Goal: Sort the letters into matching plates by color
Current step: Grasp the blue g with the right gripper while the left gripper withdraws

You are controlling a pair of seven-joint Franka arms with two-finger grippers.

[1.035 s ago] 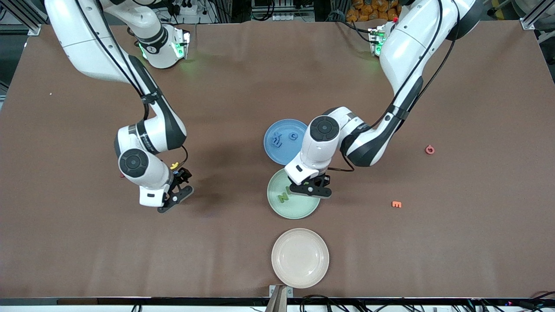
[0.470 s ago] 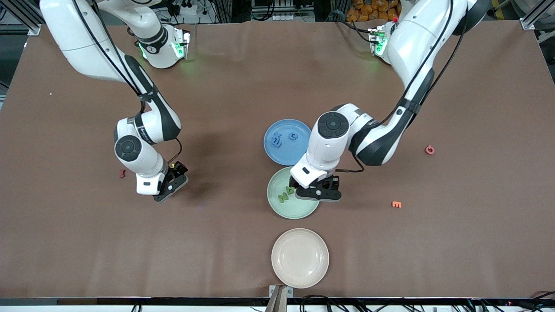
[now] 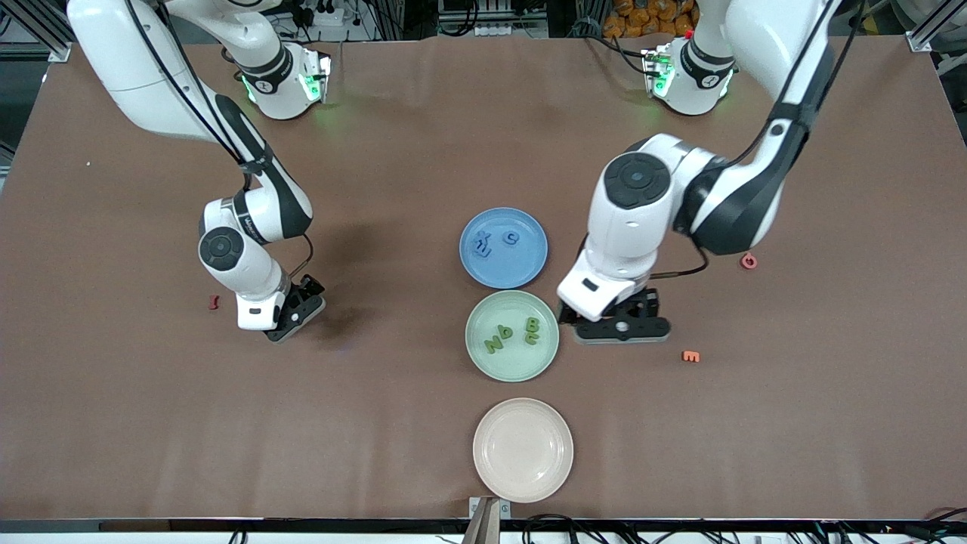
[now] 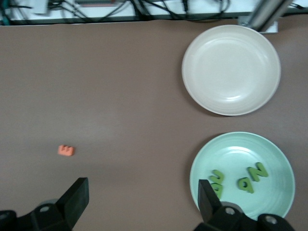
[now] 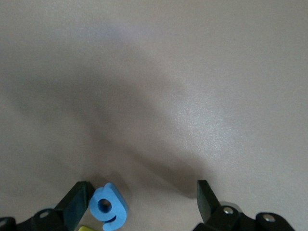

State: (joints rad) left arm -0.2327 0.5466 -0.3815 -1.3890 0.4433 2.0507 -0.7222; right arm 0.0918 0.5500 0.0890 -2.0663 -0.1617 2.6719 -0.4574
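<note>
The blue plate point(image 3: 521, 266) holds blue letters point(image 3: 482, 244). Nearer the camera, the pale green plate point(image 3: 514, 364) point(image 4: 240, 150) holds several green letters point(image 3: 498, 338) point(image 4: 250, 177). My left gripper point(image 3: 621, 329) point(image 4: 142, 190) hangs open and empty over bare table, beside the green plate toward the left arm's end. My right gripper point(image 3: 298, 319) point(image 5: 143, 192) is open, low over the table toward the right arm's end. A blue letter g point(image 5: 108, 207) lies on the table between its fingers, close to one finger point(image 5: 79, 197).
An empty cream plate point(image 3: 523, 449) point(image 4: 231, 70) sits nearest the camera. An orange letter point(image 3: 690, 356) point(image 4: 66, 150) and a red one point(image 3: 748, 261) lie toward the left arm's end. Another red letter point(image 3: 214, 302) lies near the right gripper. A yellow piece point(image 5: 91, 228) lies beside the blue g.
The left gripper opened, left a green letter in the green plate and drew away toward the left arm's end. The right gripper shifted slightly and sank toward the table.
</note>
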